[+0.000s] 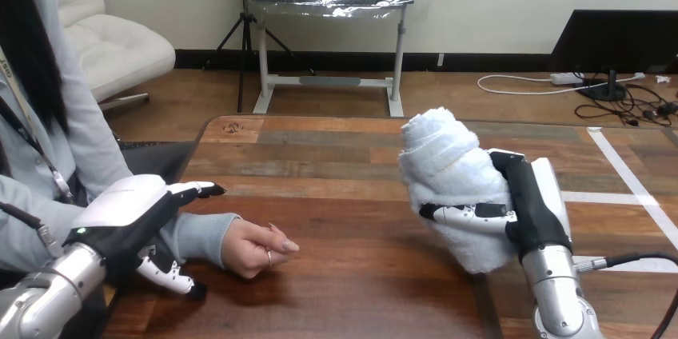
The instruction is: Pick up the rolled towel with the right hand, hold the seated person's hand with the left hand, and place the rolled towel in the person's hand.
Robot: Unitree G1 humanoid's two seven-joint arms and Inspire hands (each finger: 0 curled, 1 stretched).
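One wooden table [352, 195]; right hand [531, 207] grips rolled towel [452, 167].

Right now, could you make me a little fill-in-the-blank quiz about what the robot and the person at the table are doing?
1. The robot's left hand is open at the person's sleeve; the rolled towel is gripped by its ____.
2. The towel is ____ in colour.
3. The person's hand rests on the wooden ____.
Missing words: right hand; white; table.
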